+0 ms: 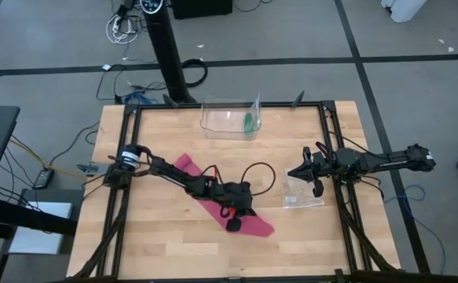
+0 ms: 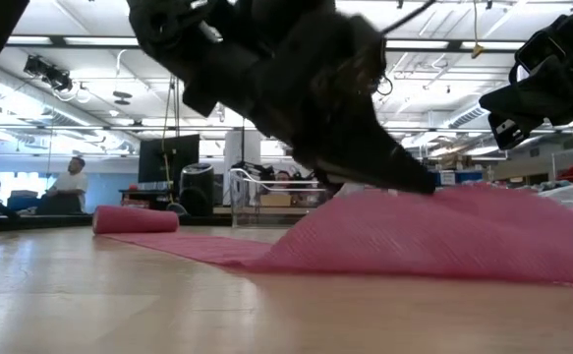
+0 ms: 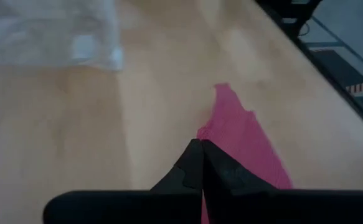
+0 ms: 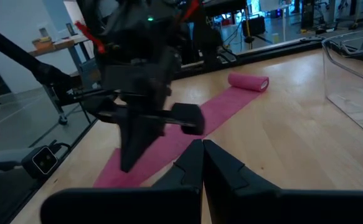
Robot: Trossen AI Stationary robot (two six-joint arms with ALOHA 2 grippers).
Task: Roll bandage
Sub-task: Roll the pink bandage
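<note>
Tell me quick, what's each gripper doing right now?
Left gripper: shut, tips down on the bandage.
Right gripper: shut, holding nothing, waiting off to the side.

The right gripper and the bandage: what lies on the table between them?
In the high view, mostly bare wood separates the right gripper from the bandage. The clear plastic piece lies partly in that stretch, under the right arm.

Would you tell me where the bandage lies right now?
High view: the bandage lies diagonally across the table's left-centre, under the left pincer.
</note>
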